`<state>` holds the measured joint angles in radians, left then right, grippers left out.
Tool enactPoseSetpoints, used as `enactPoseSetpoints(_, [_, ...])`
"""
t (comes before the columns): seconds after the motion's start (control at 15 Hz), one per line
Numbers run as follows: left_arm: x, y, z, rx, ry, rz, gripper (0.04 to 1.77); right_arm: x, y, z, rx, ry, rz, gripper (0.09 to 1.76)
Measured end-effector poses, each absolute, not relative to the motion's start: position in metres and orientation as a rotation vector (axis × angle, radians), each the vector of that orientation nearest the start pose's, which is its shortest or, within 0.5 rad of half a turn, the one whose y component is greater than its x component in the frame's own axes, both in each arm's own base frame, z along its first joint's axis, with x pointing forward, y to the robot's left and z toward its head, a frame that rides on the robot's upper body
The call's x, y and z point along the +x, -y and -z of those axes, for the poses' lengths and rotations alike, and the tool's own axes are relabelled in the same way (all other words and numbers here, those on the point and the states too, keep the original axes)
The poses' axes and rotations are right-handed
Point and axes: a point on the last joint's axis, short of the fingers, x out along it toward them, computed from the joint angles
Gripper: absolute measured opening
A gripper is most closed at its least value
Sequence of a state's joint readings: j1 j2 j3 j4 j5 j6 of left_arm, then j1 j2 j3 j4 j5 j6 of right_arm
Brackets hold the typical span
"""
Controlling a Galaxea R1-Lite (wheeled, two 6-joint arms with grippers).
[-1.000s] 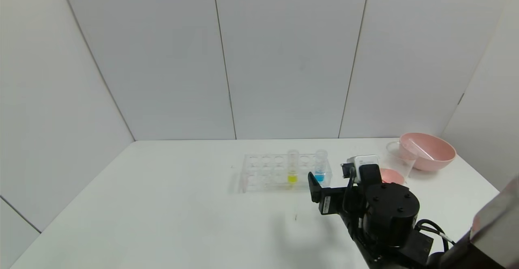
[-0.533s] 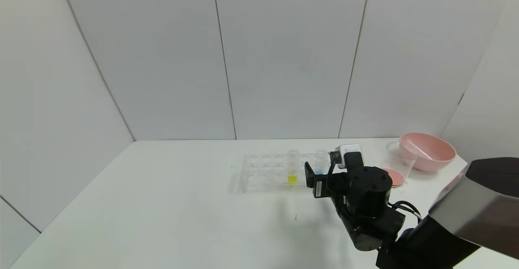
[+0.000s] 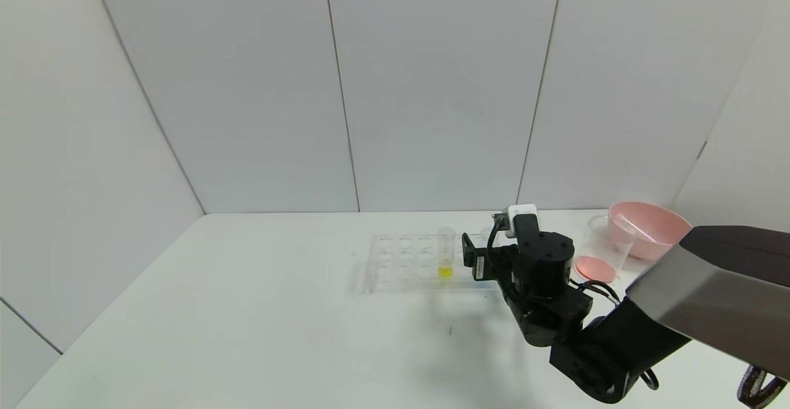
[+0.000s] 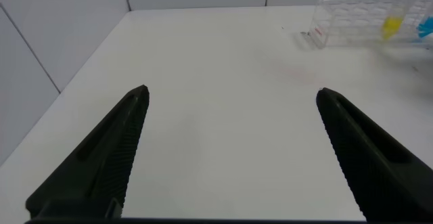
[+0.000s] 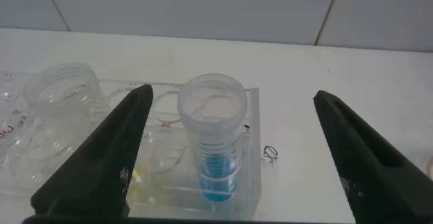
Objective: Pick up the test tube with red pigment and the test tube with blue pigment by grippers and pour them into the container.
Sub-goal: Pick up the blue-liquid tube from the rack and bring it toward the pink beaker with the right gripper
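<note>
The test tube with blue pigment stands upright in the end hole of a clear rack. My right gripper is open, with one finger on each side of this tube and not touching it. In the head view the right gripper covers the blue tube at the rack's right end. The clear container stands right of the rack, with pink-red liquid at its bottom. No tube with red liquid shows. My left gripper is open and empty over bare table, far from the rack.
A yellow-liquid tube stands in the rack just left of my right gripper. A pink bowl sits behind the container at the back right, with a clear tube lying in it. The table's right edge is close to the bowl.
My right arm has reached forward and left to the rack. Its open gripper now straddles the blue tube, which has become hidden in the head view.
</note>
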<state>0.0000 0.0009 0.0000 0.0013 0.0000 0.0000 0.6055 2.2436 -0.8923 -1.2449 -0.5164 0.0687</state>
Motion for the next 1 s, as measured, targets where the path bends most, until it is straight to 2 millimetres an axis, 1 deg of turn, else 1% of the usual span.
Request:
enactPoseSetpoints(0.2, [-0.0227,0.0,-0.0754,0.0,-0.002,0.0,1.76,0.3335,-0.2168,-0.0695,0.013,-0.092,-0.085,1.7])
enactPoseSetpoints(0.4, [-0.0227,0.0,-0.0754,0.0,-0.002,0.0,1.76,0.3323,-0.2159,-0.068,0.011,-0.098,-0.085,1.19])
enactPoseSetpoints(0.53, [-0.0227,0.0,-0.0754,0.0,-0.002,0.0,1.76,0.3321,-0.2155,-0.0677,0.01,-0.099,-0.084,0.95])
enactPoseSetpoints(0.67, [-0.0227,0.0,-0.0754,0.0,-0.002,0.0,1.76,0.3317,-0.2157,-0.0676,0.009,-0.1,-0.085,0.75])
enactPoseSetpoints(0.73, [-0.0227,0.0,-0.0754,0.0,-0.002,0.0,1.76,0.3312,-0.2161,-0.0676,0.009,-0.1,-0.087,0.49])
enactPoseSetpoints(1.0, [-0.0227,0.0,-0.0753,0.0,-0.003,0.0,1.76,0.3292,-0.2158,-0.0726,0.012,-0.094,-0.09,0.49])
